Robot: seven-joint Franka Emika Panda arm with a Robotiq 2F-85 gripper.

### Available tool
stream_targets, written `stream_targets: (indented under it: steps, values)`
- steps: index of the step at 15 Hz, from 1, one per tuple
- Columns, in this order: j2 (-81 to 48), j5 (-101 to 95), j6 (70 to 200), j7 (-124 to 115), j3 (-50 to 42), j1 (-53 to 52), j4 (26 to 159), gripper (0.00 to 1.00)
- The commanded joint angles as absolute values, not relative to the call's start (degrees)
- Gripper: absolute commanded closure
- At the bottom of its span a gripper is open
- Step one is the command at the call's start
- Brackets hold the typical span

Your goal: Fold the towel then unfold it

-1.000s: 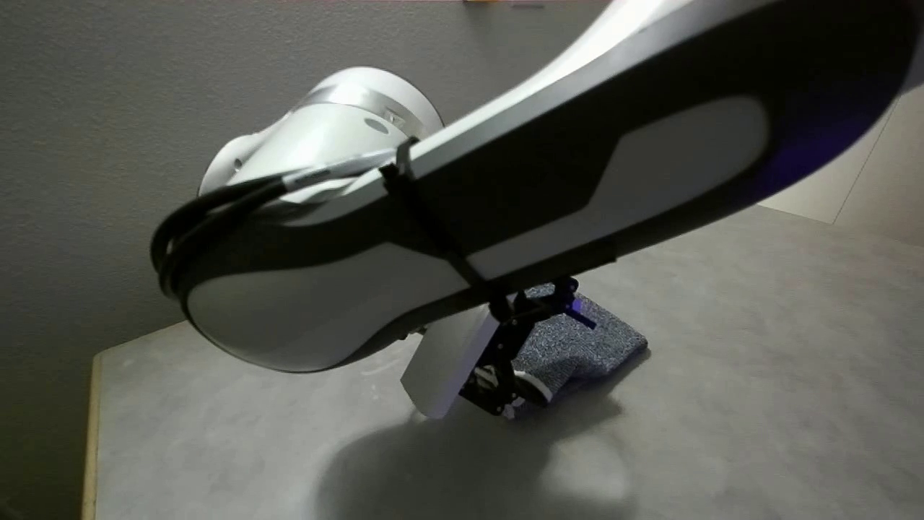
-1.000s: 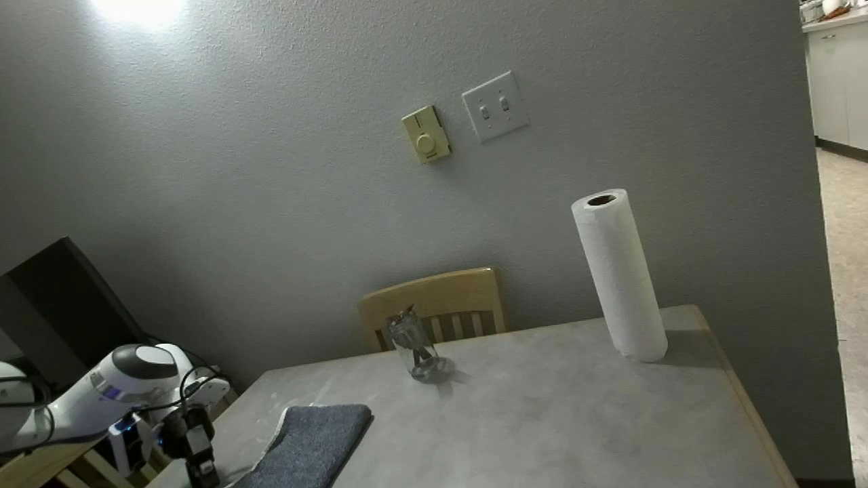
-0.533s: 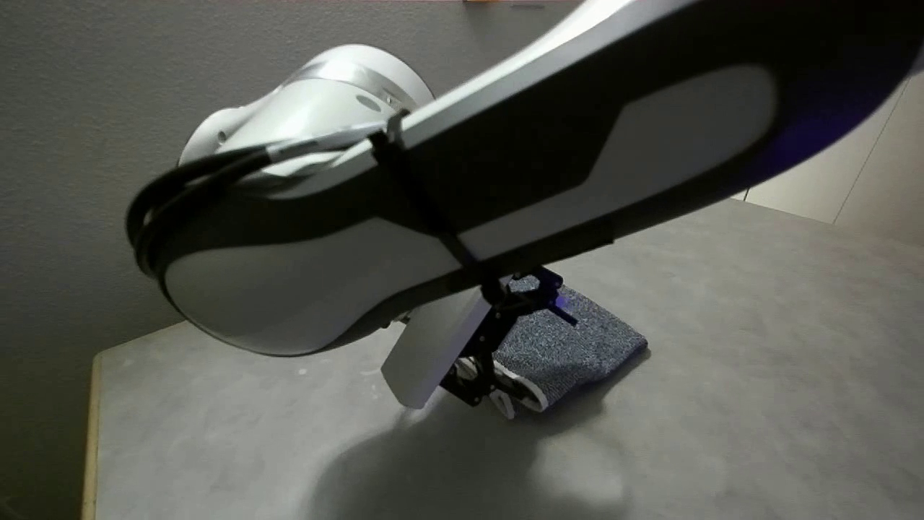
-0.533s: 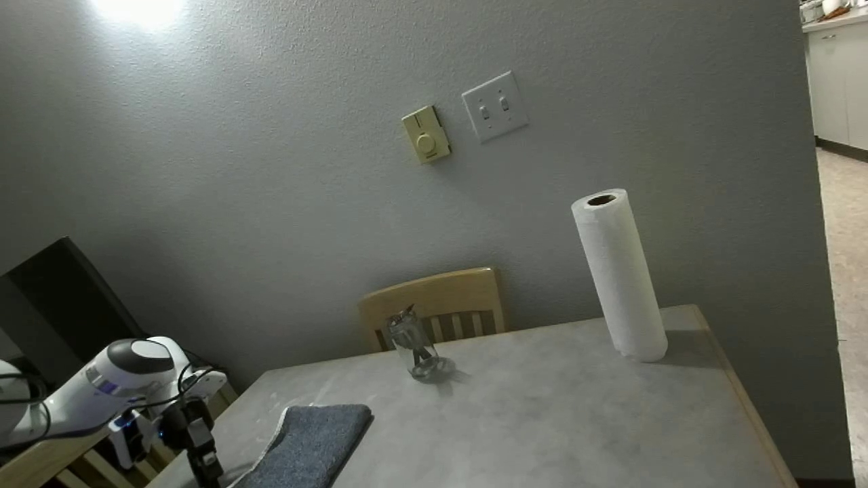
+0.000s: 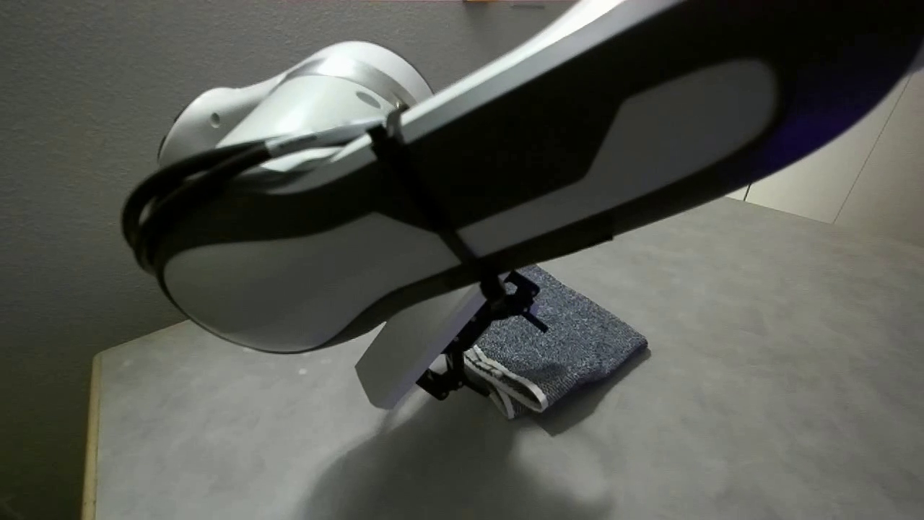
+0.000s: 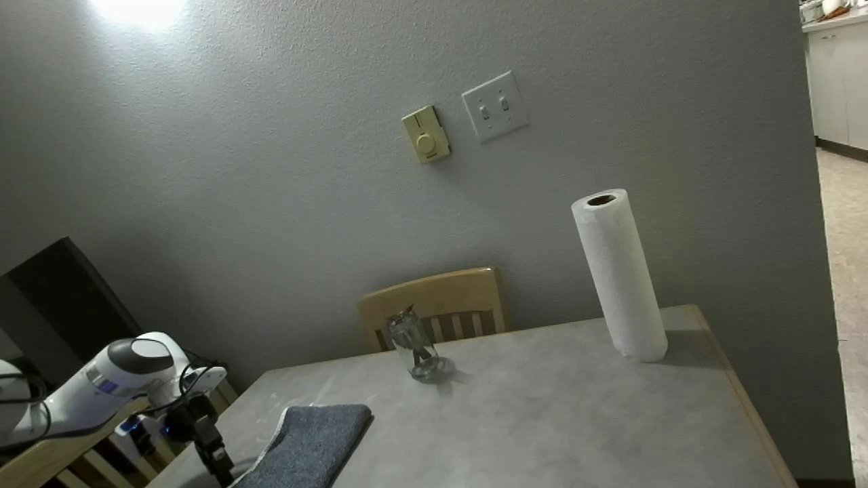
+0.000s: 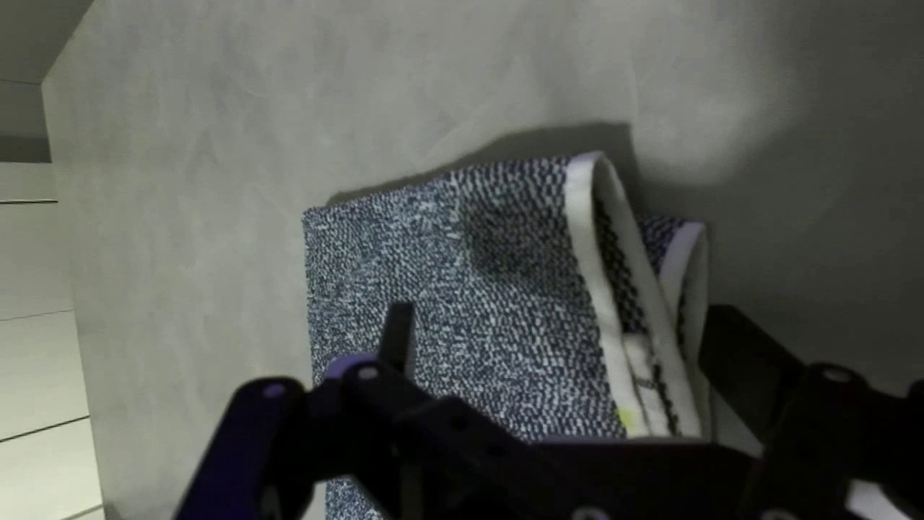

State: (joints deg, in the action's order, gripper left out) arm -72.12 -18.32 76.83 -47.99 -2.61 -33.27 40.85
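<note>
Roll [image 6: 620, 274], glass [image 6: 414, 344] only in an exterior view; arm [image 5: 534, 173] partly blocks towel [image 5: 570, 336] in an exterior view. Wrist view: gripper [image 7: 563, 325] spread wide.

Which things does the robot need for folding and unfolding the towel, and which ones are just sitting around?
For the job:
towel, folded on the table
gripper, open

Just around:
paper roll
glass
chair
wall switches

Speckled grey-blue towel [image 7: 505, 318], folded, lying on table [image 7: 216, 130]; white-trimmed layered edges gaping slightly.
</note>
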Motion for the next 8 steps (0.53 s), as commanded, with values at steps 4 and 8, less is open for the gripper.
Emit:
stream_targets:
  steps: [4, 8]
  values:
    - [-69.9, -18.1, 81.3, -50.7, -2.5, -32.7, 45.5, 0.00]
    - [-69.4, -18.5, 80.4, -50.8, -2.8, -32.7, 46.3, 0.00]
